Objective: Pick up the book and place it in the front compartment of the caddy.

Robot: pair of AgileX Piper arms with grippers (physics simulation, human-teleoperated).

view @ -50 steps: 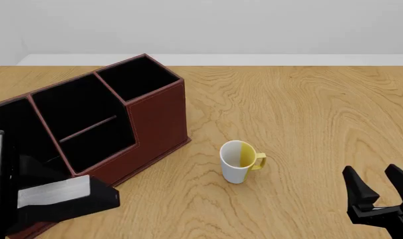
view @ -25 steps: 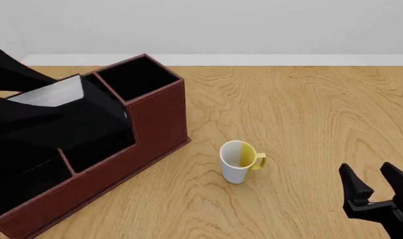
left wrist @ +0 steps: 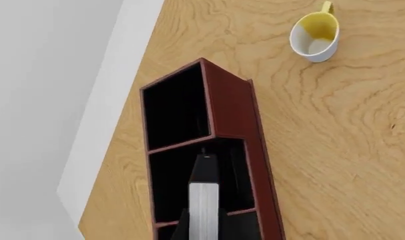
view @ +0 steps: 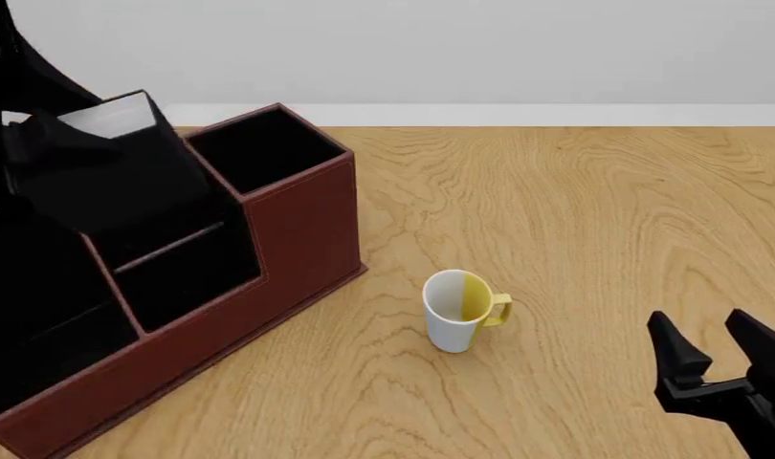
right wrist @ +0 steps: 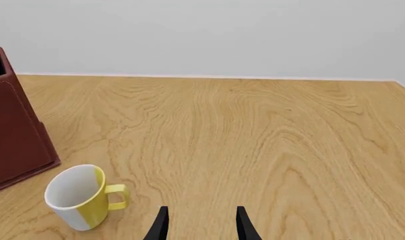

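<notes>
The dark red-brown caddy (view: pixel 304 225) stands at the left of the table, with black-lined slots open upward. My left gripper (left wrist: pixel 204 229) is shut on the book (left wrist: pixel 204 200), a black cover with white page edges. It holds the book high above the caddy (left wrist: pixel 232 110), over the middle slot in the left wrist view. In the front view the book's white edge (view: pixel 104 119) shows at the upper left, in front of the caddy's back slots. My right gripper (view: pixel 697 327) is open and empty, low at the front right; it also shows in the right wrist view (right wrist: pixel 202 216).
A white-and-yellow mug (view: pixel 459 311) stands upright just right of the caddy, between it and the right gripper. It also shows in the left wrist view (left wrist: pixel 314 35) and the right wrist view (right wrist: pixel 76 202). The caddy's end wall (right wrist: pixel 12 125) is left of the mug.
My left arm has risen from low at the front left to high over the caddy, carrying the book up and back. The right gripper has barely moved and stays open.
</notes>
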